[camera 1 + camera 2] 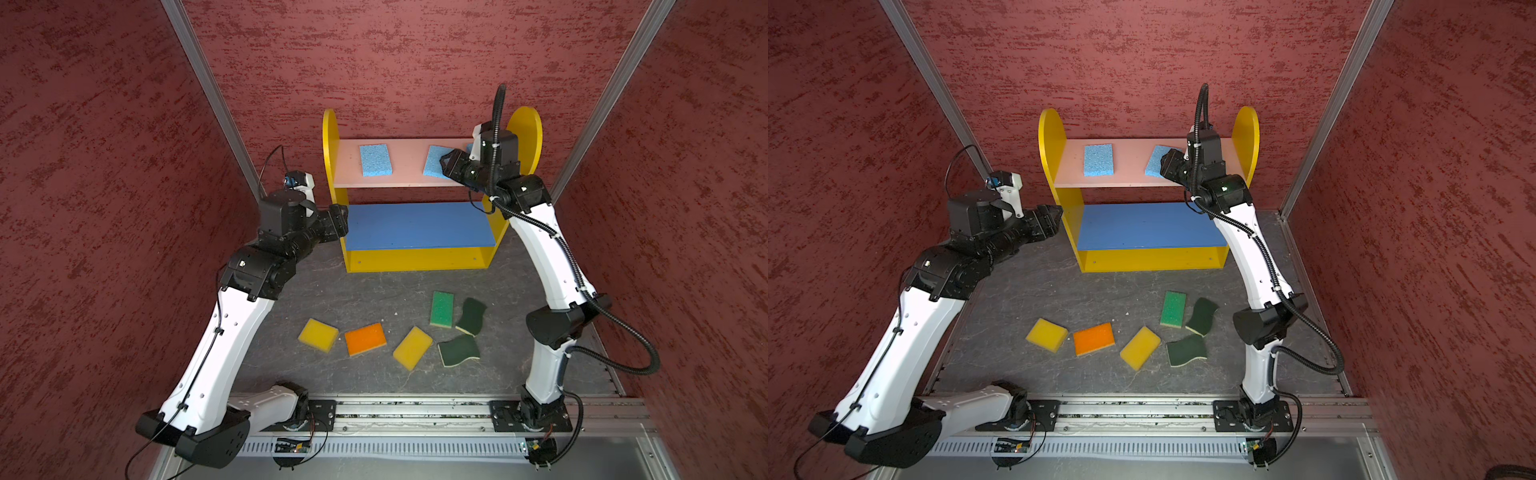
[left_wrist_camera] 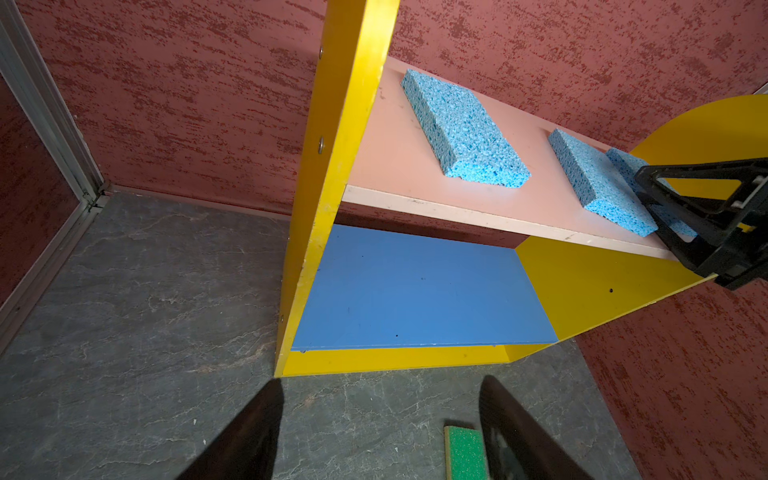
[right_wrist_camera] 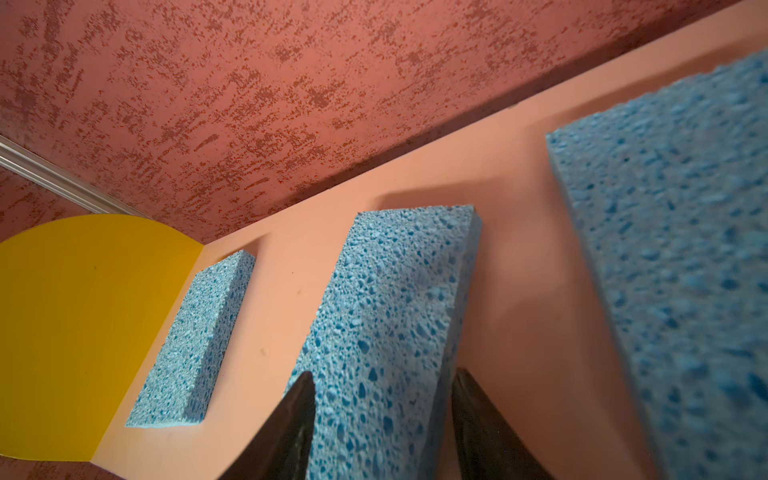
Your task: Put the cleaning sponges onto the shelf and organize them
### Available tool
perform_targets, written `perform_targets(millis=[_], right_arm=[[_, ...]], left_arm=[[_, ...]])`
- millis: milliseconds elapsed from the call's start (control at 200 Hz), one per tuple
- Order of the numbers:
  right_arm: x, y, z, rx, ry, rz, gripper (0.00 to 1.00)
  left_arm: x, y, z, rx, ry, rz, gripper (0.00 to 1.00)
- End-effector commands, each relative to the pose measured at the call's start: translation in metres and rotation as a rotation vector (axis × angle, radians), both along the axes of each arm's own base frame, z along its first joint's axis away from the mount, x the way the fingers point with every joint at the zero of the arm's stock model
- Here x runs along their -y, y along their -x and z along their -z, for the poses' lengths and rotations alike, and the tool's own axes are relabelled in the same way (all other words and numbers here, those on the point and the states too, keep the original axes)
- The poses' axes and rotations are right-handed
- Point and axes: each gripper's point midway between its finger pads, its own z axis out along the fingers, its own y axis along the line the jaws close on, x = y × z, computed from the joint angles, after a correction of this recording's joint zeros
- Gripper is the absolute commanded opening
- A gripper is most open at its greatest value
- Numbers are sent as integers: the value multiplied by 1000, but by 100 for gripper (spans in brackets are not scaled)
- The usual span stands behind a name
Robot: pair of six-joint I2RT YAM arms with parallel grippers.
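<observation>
Dark grey marbled desk, red textured walls. Shelf at the back: three blue sponges on its pink board, six other sponges loose on the desk. Left gripper released, empty. Right gripper straddles middle blue sponge; clamped or not, can't tell. Third blue sponge nearly hidden behind right arm in a top view.

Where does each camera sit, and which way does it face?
Top views: high above the base rail, looking down at the shelf; left arm and right arm whole.
Left wrist: at the shelf's left end, facing across it; open left tool.
Right wrist: above the pink board, looking along it; right tool at middle blue sponge.
Shared: wrist views both show three blue sponges.
</observation>
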Motion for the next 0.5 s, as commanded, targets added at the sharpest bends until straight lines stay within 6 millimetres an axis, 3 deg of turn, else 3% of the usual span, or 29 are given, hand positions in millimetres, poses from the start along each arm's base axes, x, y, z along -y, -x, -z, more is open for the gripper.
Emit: perform_targets(millis=[0, 336, 496], right_arm=[[4, -3, 4, -19, 12, 40, 52], [7, -9, 14, -19, 77, 44, 40], [4, -12, 14, -3, 96, 28, 40]], left_arm=[[0, -1, -6, 21, 17, 13, 74], [-1, -7, -3, 6, 32, 27, 72], [-2, -8, -3, 2, 37, 30, 71]])
